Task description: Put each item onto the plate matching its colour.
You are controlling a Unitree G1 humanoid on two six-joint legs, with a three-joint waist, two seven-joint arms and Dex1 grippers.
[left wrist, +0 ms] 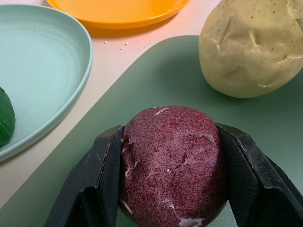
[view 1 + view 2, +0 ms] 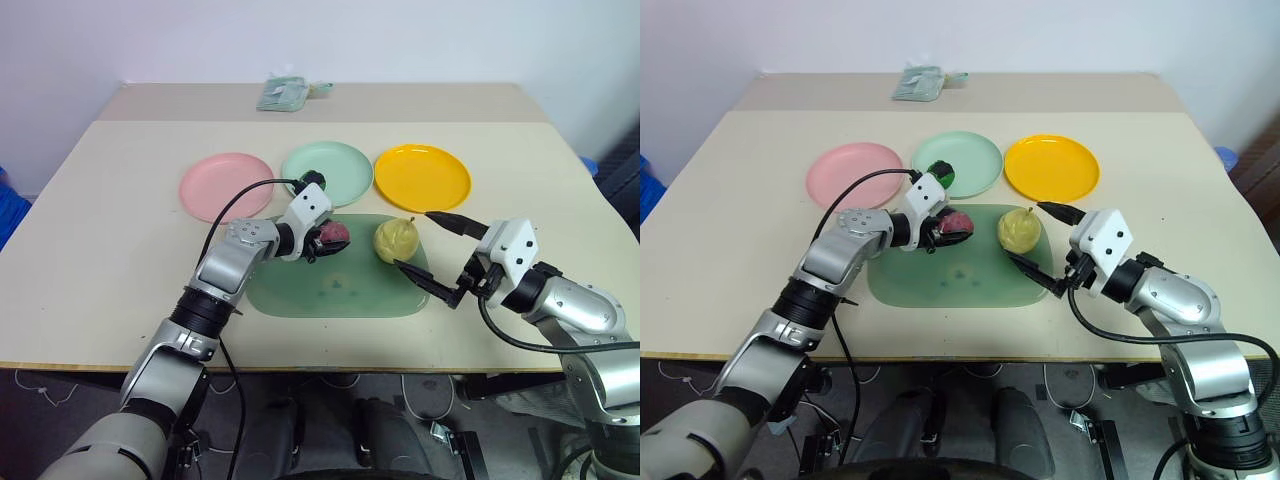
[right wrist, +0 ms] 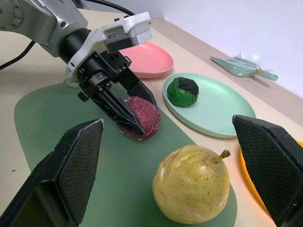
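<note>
Tool (image 1: 173, 189) of left arm tight around maroon ball (image 1: 173, 165).

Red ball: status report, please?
Left gripper shut on red ball, on green mat. Right gripper open by pear. Pink plate unblocked.

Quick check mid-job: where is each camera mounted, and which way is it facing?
Head cameras (left and right eye): look down over the table; both arms show.
Left wrist: looks along the left gripper, jaws closed on the maroon ball.
Right wrist: looks between the open right gripper fingers at the pear.
Shared: ball, pear, green lump on the mint plate, cutting mat.
</note>
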